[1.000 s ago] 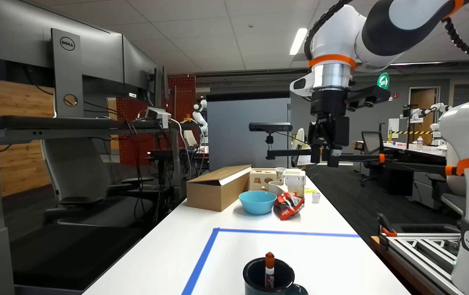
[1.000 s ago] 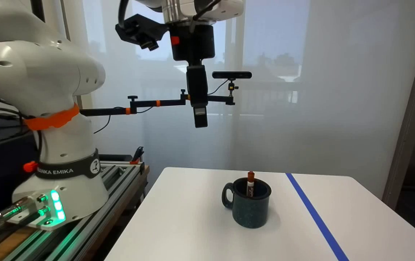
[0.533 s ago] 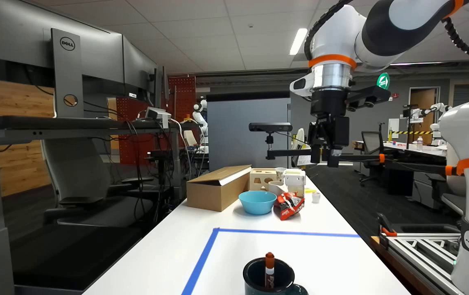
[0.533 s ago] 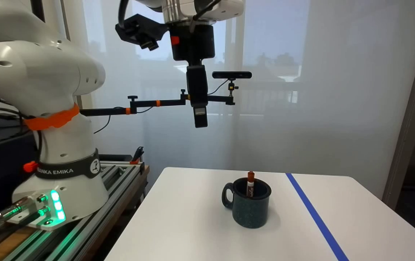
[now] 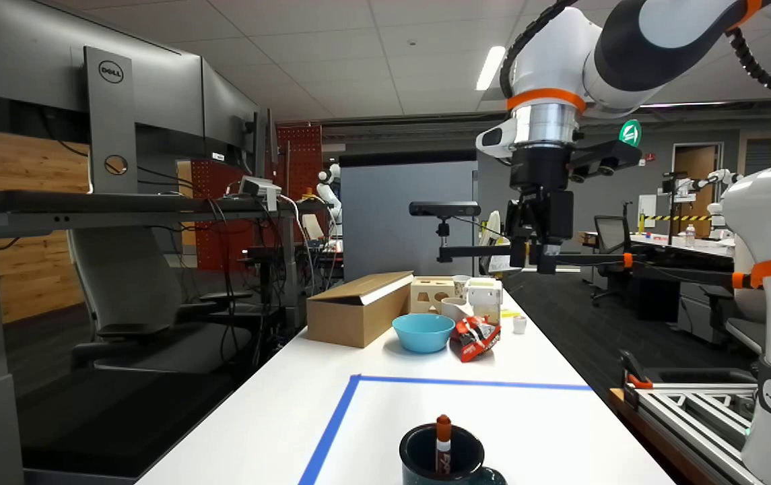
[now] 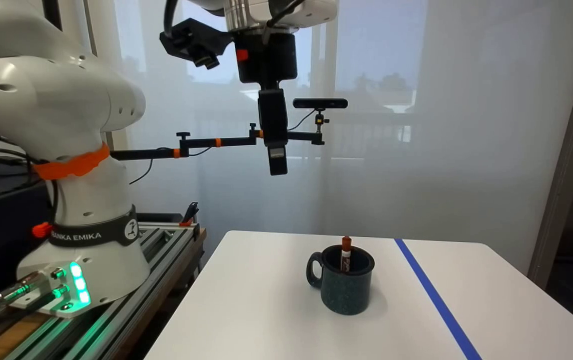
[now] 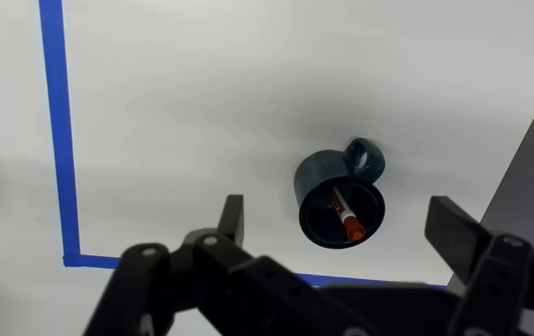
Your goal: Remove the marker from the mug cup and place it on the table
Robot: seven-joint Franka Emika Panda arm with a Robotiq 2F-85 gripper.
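- Marker (image 7: 347, 212) stands nearly upright, orange cap up, inside the mug cup (image 7: 320, 186) in the wrist view; the gripper (image 7: 336, 214) has its two fingers spread wide, one to either side of the mug cup in the frame, and grips nothing.
- In an exterior view, the gripper hangs higher than the mug cup and well apart from it, while the cap shows above the mug cup's rim; blue tape (image 6: 436, 297) runs across the table (image 6: 246, 300) beside the mug cup, opposite its handle.
- In an exterior view, a blue bowl (image 5: 423, 333), a red packet (image 5: 477, 339) and a cardboard box (image 5: 341, 322) sit beyond the mug cup, past the tape.
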